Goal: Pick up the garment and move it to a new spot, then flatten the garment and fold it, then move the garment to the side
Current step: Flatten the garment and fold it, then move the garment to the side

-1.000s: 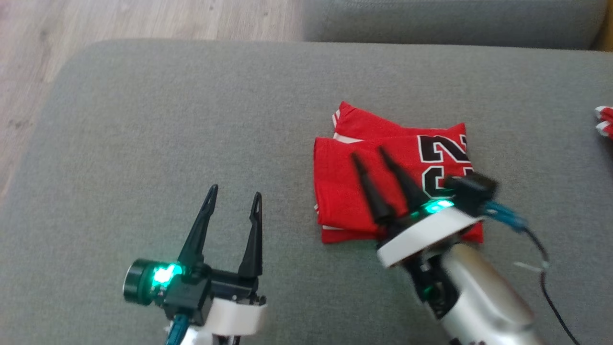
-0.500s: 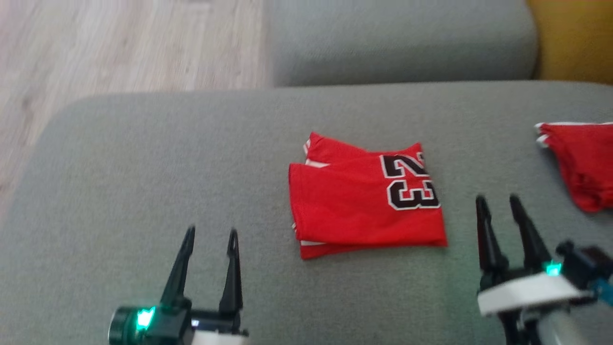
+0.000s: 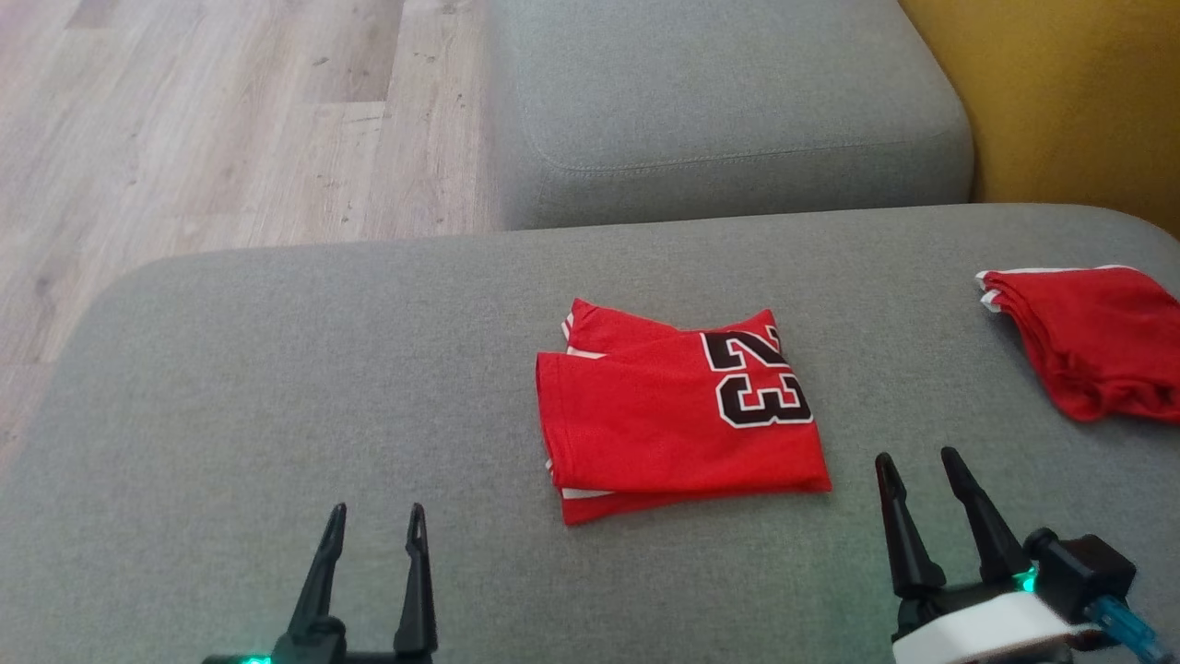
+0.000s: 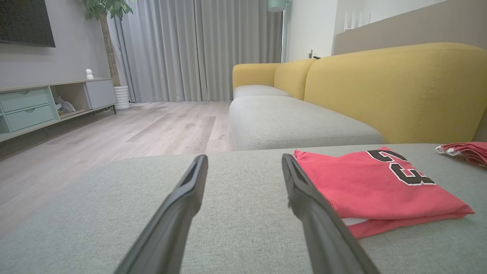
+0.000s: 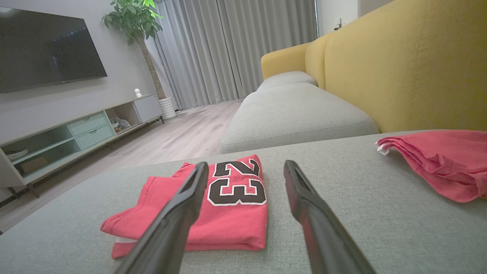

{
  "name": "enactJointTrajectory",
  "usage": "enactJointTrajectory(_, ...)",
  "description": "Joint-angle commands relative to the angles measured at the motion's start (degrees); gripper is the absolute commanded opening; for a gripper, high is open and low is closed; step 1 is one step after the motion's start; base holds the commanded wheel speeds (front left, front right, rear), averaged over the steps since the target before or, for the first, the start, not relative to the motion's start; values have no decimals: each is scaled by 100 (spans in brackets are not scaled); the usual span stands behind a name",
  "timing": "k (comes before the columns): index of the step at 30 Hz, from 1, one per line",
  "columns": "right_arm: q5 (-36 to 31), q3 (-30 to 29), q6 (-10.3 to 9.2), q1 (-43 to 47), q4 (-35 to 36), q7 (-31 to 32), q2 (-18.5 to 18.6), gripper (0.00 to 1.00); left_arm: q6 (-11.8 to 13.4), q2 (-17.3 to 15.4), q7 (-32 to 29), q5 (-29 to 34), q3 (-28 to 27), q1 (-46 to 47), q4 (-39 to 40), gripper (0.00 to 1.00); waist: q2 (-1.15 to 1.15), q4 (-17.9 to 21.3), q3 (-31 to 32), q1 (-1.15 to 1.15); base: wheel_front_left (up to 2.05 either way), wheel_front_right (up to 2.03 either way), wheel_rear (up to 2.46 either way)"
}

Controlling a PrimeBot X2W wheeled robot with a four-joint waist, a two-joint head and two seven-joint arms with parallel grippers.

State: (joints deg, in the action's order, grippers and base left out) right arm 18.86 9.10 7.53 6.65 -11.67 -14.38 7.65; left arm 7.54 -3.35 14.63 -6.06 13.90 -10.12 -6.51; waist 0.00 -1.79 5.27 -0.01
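Note:
The garment (image 3: 678, 410) is a red jersey with a black number 23, folded into a flat rectangle in the middle of the grey cushion (image 3: 277, 387). It also lies at the right of the left wrist view as the garment (image 4: 373, 186), and in the right wrist view as the garment (image 5: 213, 205), partly behind a finger. My left gripper (image 3: 373, 521) stands open at the lower left, apart from the jersey. My right gripper (image 3: 917, 461) stands open at the lower right, just off the jersey's right corner, holding nothing.
A second red cloth (image 3: 1092, 341) lies crumpled at the cushion's right edge. Another grey seat cushion (image 3: 719, 101) lies beyond, with a yellow backrest (image 3: 1060, 92) to the right. Wooden floor (image 3: 184, 129) drops away at the left.
My right gripper has drawn back off the jersey to the lower right, leaving it folded on the cushion. The left gripper has pulled back too. The camera has tilted up, showing more sofa.

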Motion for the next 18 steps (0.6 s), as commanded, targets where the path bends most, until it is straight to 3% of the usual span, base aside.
enactJointTrajectory(1,-83,126,-4,-154,168,-62,34,100,-18,44,37,16,-251,165,155,100,0,-4,10,1,0,0,0)
enactJointTrajectory(18,-366,-2,-4,-114,89,-62,9,100,-18,46,37,6,-288,111,105,100,0,-43,66,1,0,0,0)
